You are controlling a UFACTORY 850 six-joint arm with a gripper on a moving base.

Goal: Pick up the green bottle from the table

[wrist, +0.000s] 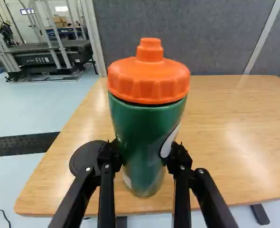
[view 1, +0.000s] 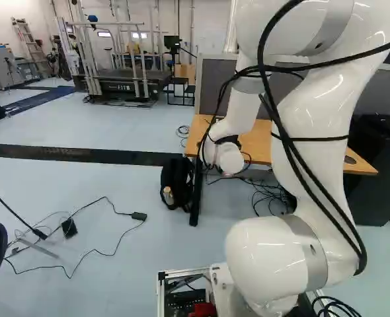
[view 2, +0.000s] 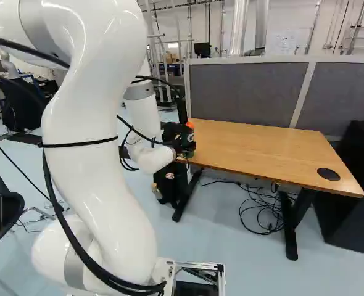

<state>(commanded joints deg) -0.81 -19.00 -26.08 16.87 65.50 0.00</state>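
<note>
Both base views look ahead and down from behind the arm (view 2: 95, 142); the wrist view looks from close up; all see the table (view 2: 262, 148)

The light was bright. At ten o'clock in the right base view, highlights streaked the arm (view 2: 91, 111); in the wrist view, glare paled the table (wrist: 244, 142) at two o'clock from the bottle (wrist: 142, 128), whose lower part looked blurred.

Table (view 2: 274, 148) and partition (view 2: 244, 89), frame right
We locate the bottle (view 2: 190, 135) near centre, the white arm (view 2: 92, 185) at left.
</note>
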